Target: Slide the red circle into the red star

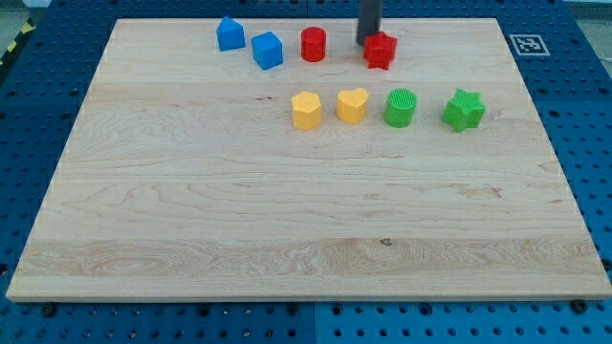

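so my tip (369,43) is sitting right at the red star (381,51) near the desk (287,220) top edge, no hand here to open or close, and it's needing to loop round left of the red circle (314,44) and shove it right.

Lab; blue pegboard bench (57,57); fiducial tag (526,44)

Two blue blocks (229,33) (268,50), two yellow blocks (306,110) (352,105), a green circle (401,108) and a green star (464,110) sit on the wooden board (239,220)
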You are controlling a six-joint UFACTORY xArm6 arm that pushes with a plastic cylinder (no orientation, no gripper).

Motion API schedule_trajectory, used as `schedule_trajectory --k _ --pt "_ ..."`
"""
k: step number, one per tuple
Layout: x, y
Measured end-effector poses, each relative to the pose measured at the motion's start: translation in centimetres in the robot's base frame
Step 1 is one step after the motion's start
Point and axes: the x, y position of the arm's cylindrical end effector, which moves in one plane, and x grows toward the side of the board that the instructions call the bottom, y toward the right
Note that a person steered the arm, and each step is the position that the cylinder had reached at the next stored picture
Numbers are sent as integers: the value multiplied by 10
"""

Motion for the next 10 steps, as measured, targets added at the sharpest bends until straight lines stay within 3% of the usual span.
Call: schedule_trajectory --k 1,2,4,6,9,10 --pt "-17 7" --pt "-45 -30" --pt "-32 -147" --pt "0 -129" --pt "29 -33" --pt "36 -60"
